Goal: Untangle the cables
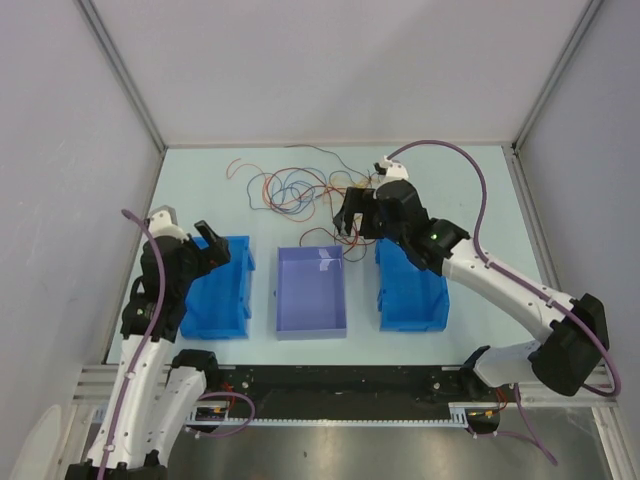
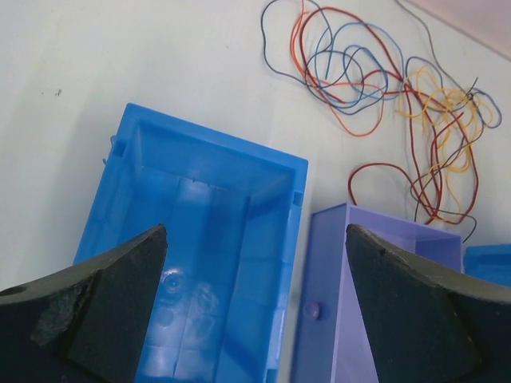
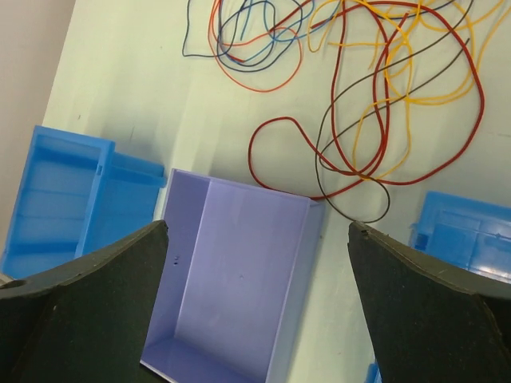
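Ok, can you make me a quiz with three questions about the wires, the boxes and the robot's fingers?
1. Where is the tangle of thin red, orange and dark wires?
A) inside a box
B) on the pale tabletop
C) hanging on an arm

2. What colour is the middle rectangular plastic box?
A) pale purple
B) green
C) yellow

3. How are the right arm's black fingers?
A) shut on a wire
B) shut, empty
C) wide open, empty

Answers:
1 B, the loops lie flat on bare table.
2 A, its walls and floor look lilac.
3 C, a wide gap shows between them, nothing in it.
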You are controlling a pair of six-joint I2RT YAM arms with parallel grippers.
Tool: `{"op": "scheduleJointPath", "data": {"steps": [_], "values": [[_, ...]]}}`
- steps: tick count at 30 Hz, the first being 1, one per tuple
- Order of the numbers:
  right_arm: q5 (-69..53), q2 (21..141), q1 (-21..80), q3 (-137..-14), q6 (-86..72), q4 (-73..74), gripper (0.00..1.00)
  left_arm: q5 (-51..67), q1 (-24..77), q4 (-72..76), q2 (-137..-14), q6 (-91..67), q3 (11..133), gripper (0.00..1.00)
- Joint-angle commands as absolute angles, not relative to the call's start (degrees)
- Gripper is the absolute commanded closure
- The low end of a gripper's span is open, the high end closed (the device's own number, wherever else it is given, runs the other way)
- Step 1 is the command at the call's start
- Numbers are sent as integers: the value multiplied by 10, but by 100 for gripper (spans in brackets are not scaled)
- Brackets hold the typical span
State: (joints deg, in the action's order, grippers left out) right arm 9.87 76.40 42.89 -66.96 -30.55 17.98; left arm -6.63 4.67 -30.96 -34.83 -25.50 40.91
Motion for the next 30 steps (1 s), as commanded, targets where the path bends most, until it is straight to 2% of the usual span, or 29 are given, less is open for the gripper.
{"op": "scheduleJointPath", "data": {"steps": [1,5,15,18,20,23,27,30], "values": [[83,778,426,-694,-283,121,0,-54,49,-325,-366,-253,430,0],[50,799,414,-696,-301,94,0,-65,49,-330,-381,-250,437,0],[-237,844,306,-669,-369,-46,0,-73,49,-312,-440,-250,463,0],[-259,865,274,-669,-388,-63,0,-40,50,-288,-477,-235,492,0],[-244,870,265,-671,-388,-44,0,-19,68,-276,-505,-229,520,0],[-163,861,265,-682,-355,17,1,-63,111,-287,-588,-233,586,0],[16,856,293,-722,-279,111,1,-91,169,-305,-734,-236,700,0],[19,873,283,-760,-266,177,1,-104,215,-294,-826,-230,775,0]]}}
